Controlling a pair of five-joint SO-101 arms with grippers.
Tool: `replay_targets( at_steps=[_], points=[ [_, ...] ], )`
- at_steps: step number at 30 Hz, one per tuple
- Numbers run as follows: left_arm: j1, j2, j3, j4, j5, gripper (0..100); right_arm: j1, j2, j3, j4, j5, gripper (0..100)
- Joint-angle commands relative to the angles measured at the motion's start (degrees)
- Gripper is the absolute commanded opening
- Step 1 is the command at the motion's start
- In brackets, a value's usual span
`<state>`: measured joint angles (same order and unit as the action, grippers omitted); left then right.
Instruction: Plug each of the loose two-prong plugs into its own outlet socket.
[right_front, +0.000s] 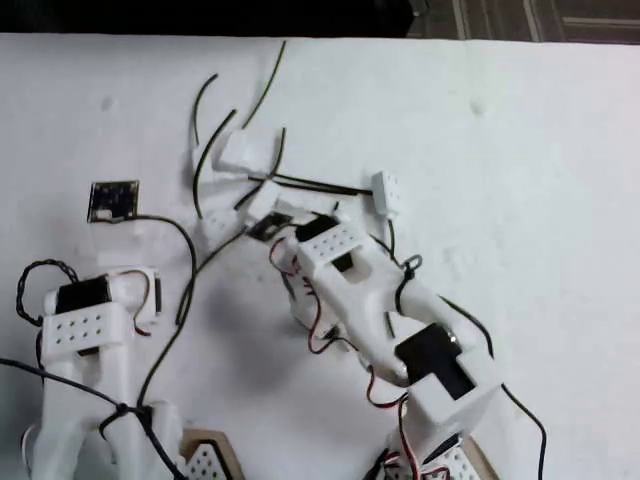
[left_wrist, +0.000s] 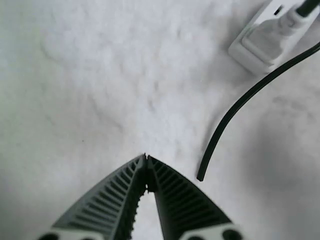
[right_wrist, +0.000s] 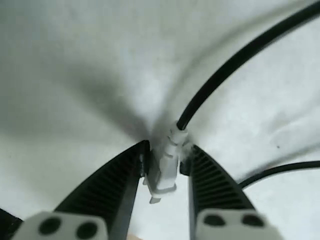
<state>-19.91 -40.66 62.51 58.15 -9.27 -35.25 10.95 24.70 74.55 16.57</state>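
Observation:
My right gripper (right_wrist: 167, 150) is shut on a white two-prong plug (right_wrist: 164, 172), whose black cable (right_wrist: 225, 70) runs away over the white table. In the high view this gripper (right_front: 268, 228) sits at the table's middle, beside a small white outlet socket (right_front: 265, 200). Two more white sockets lie nearby, one farther back (right_front: 245, 152) and one to the right (right_front: 387, 192). My left gripper (left_wrist: 146, 172) is shut on nothing, low over bare table. Beyond it lie a white socket (left_wrist: 262, 37) with a plug in it and a loose black cable end (left_wrist: 201, 176).
Several black cables (right_front: 300, 185) cross the table's middle among the sockets. The small black square board (right_front: 112, 200) at the left is the left arm's own wrist camera. The table (right_front: 540, 150) is bare white at the right and back.

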Motion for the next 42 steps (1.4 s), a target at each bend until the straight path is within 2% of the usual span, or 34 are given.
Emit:
replay_targets(
  at_steps=[1, 8, 17, 24, 32, 39, 42],
  points=[
    [-0.04, -1.63, -0.18, -0.88, -0.18, 2, -0.4, -0.31, -1.67, -0.22, -0.35, 1.4],
    [-0.04, -1.63, -0.18, -0.88, -0.18, 2, -0.31, -6.9, -2.11, 4.44, -0.44, 1.7],
    [-0.04, -1.63, -0.18, -0.88, -0.18, 2, 1.27, -37.67, -1.76, 14.99, -0.53, 1.7],
    [0.66, -1.63, -0.35, -0.97, 0.09, 2, 11.12, -53.32, 1.32, 14.11, -0.53, 1.7],
    [10.33, -1.71, -2.2, 0.18, -0.18, 2, 24.92, -66.51, 13.45, 2.95, -5.89, 1.7],
    [21.49, -1.19, -13.27, 6.07, -0.26, 3, 35.65, -82.07, 19.43, -3.56, -11.52, 1.7],
    [27.21, -1.1, -17.14, 7.56, -2.37, 8, 38.73, -85.93, 25.76, -9.27, -14.51, 1.7]
  ],
)
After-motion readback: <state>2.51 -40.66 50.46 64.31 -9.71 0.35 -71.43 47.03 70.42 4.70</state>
